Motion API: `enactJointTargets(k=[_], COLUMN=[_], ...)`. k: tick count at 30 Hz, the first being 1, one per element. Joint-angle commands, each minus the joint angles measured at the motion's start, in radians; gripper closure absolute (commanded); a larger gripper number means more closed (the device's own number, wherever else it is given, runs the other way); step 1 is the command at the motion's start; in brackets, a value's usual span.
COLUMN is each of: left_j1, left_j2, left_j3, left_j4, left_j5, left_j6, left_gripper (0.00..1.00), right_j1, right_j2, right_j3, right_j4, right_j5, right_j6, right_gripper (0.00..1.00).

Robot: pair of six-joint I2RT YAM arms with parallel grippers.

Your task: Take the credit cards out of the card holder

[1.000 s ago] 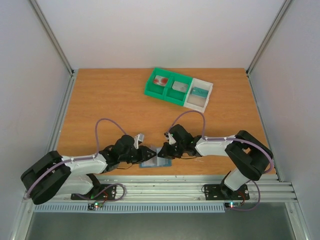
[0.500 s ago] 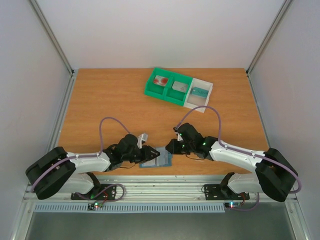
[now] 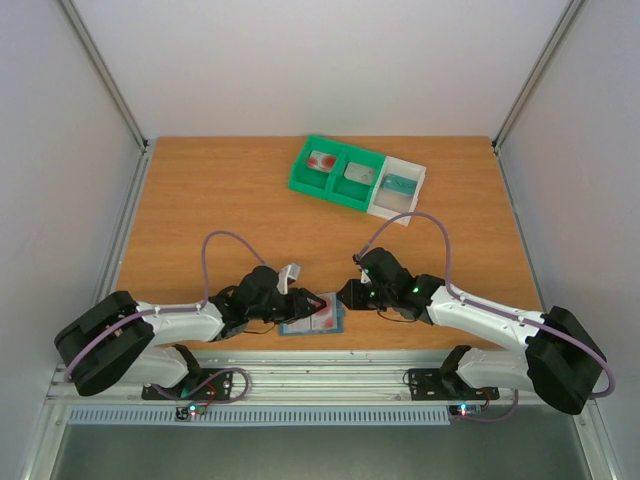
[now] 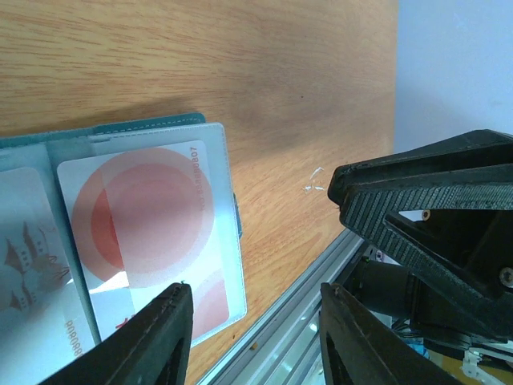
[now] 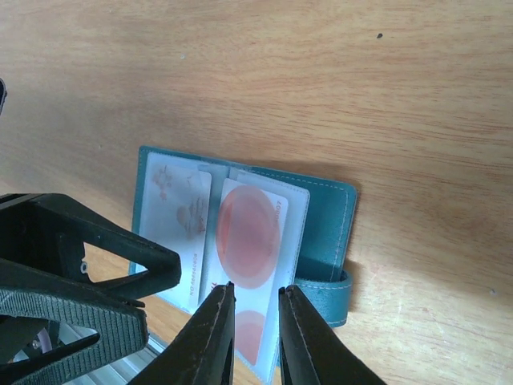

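While low, hands [image 3: 308, 303] [image 3: 343, 294] beside card holder [image 3: 318, 322]

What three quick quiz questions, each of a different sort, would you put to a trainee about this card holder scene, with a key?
1. True or false: the card holder lies closed.
2. Which compartment of the tray holds the teal card? A left green, B middle green, C white.
3. Fill in: the left gripper has its jaws ___.
Key: 1 false, it lies open; 2 C; 3 open.
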Motion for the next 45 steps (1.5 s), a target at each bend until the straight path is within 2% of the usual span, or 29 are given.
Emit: enactJointTargets(k=[1,10,24,45], left_j1=[-0.006,-0.004,0.001,0.002], left_j2=[-0.015,-0.082,0.005,0.07], left_j3=[0.009,-0.02,-0.037,-0.043], left_j4=[0.036,-0.112,-0.041,0.005], left_j5=[-0.034,-0.146,-0.133,-0.114], left_j6=[0.02,0.055,0.059,0.052], left_gripper=[0.56,0.61,0.65,0.68], right_j1=[0.007,0.008,0.013,0.018], right_j2=[-0.012,0.073,0.2,0.303], right_j3=[0.015,0.024,0.056,0.002], right_j4=[-0.003,0.068,0.1,0.11], right_j5=[-0.013,-0.102,-0.162,-0.128], right_j6=[-0.017,-0.003,-0.005,-0.014], right_gripper=[0.83,0.85,0.88,0.91])
